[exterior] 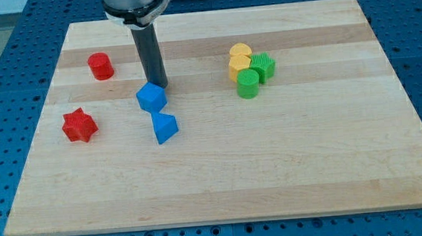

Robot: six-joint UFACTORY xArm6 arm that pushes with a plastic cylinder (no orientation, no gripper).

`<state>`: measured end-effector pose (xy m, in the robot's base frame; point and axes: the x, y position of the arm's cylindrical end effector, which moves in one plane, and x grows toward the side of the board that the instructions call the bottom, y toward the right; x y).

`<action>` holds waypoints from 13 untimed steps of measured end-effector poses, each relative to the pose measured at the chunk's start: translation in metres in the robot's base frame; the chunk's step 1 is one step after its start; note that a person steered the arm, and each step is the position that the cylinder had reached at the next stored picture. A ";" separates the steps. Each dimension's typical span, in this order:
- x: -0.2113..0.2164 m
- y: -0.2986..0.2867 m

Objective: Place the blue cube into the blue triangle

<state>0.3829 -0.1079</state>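
The blue cube point(151, 98) sits left of the board's middle. The blue triangle point(165, 127) lies just below it and slightly to the right, with a narrow gap or light contact between them; I cannot tell which. My tip point(158, 85) stands at the cube's upper right edge, touching or nearly touching it. The dark rod rises from there to the arm at the view's top.
A red cylinder point(101, 66) is at upper left and a red star point(78, 126) at left. Right of centre is a cluster: two yellow blocks point(240, 59), a green star-like block point(262, 67) and a green cylinder point(248, 84). The wooden board point(288, 157) lies on a blue perforated table.
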 end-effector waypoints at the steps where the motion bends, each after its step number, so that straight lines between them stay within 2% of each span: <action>1: -0.017 -0.007; 2: -0.018 -0.026; 4: 0.037 -0.043; 5: 0.032 -0.054; 6: -0.005 -0.061; 7: -0.011 -0.049; 8: 0.025 -0.032; 9: 0.041 -0.032; 11: 0.000 -0.029; 12: 0.013 -0.003; 13: 0.038 -0.002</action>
<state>0.4208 -0.1101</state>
